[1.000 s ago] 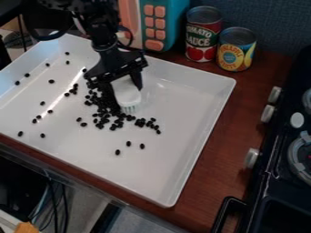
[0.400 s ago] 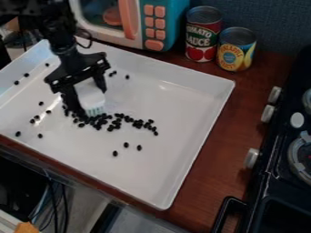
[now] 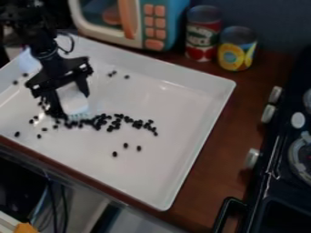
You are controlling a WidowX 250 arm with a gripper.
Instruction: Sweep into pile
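The black gripper [image 3: 68, 98] hangs over the left part of the white tray [image 3: 188, 159], shut on a white brush [image 3: 72, 101] whose bristles point down at the tray floor. Small black beans [image 3: 115, 123] form an uneven band from the bristles rightward across the middle of the tray. A few stray beans lie at the tray's left side, some more behind the band toward the back, and three in front of it. The gripper and brush hide part of the tray floor behind them.
Behind the tray stand a toy microwave [image 3: 148, 25], a red can [image 3: 202, 36] and a yellow can [image 3: 237, 49]. A black toy stove [image 3: 282, 150] with knobs is at the right. The tray has raised walls on its sides.
The gripper has moved left with the brush, from near the tray's centre. Beans that lay around it have shifted left and forward, and the tray has moved very slightly.
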